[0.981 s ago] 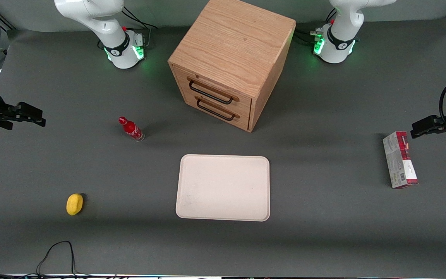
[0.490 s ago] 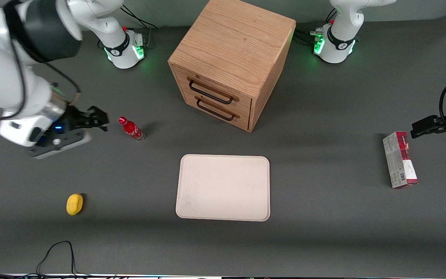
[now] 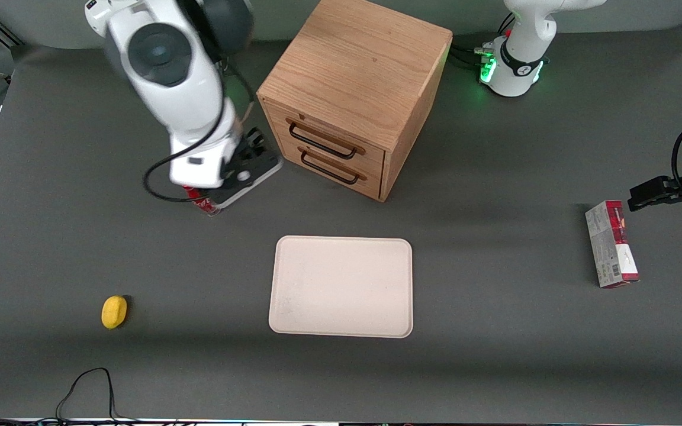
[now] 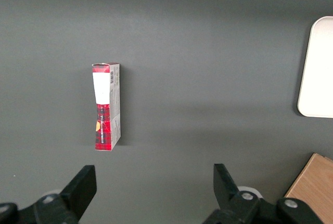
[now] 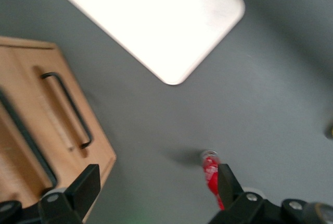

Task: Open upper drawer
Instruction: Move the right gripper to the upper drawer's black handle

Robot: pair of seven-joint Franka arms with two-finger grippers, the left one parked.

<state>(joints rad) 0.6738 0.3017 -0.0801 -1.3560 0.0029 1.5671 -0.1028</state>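
Note:
The wooden cabinet (image 3: 356, 77) stands on the grey table with its two drawers shut. The upper drawer (image 3: 370, 155) carries a thin black wire handle (image 3: 322, 142); the identical lower drawer (image 3: 370, 180) sits under it. My right gripper (image 3: 256, 145) is open and empty, in the air close to the cabinet's front corner at the working arm's end, apart from the handle. In the right wrist view the open fingers (image 5: 86, 187) frame bare table beside the cabinet front (image 5: 36, 83), where the upper handle (image 5: 26, 140) and the lower handle (image 5: 67, 109) show.
A red bottle (image 3: 205, 205) stands under my wrist and shows in the right wrist view (image 5: 212, 174). A white tray (image 3: 341, 287) lies in front of the cabinet. A yellow object (image 3: 113, 312) lies near the front edge. A red-grey box (image 3: 610, 244) lies toward the parked arm's end.
My right arm has swept from the working arm's end of the table toward the cabinet, passing over the red bottle. The drawers have not moved.

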